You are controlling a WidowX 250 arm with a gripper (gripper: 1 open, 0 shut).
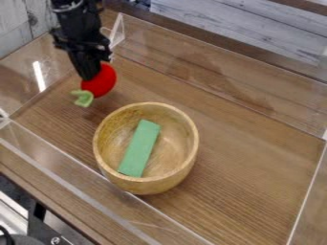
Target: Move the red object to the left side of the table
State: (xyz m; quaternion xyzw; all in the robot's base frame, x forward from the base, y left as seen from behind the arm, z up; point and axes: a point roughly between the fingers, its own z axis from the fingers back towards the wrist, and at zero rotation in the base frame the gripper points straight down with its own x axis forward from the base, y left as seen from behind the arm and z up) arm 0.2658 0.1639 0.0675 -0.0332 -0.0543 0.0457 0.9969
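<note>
Jaws clamp red object (101,81), low over table (243,105) left side, maybe touching; bowl (153,182) near.

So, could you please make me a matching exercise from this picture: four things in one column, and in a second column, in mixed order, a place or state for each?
Things:
1. red object
2. green block
3. wooden bowl
4. pincer

Places or states:
a. lying flat inside the bowl
b. shut, pointing down
c. standing on the table, with one thing in it
d. gripped from above, to the upper left of the bowl

Pairs: 1-d; 2-a; 3-c; 4-b
</note>
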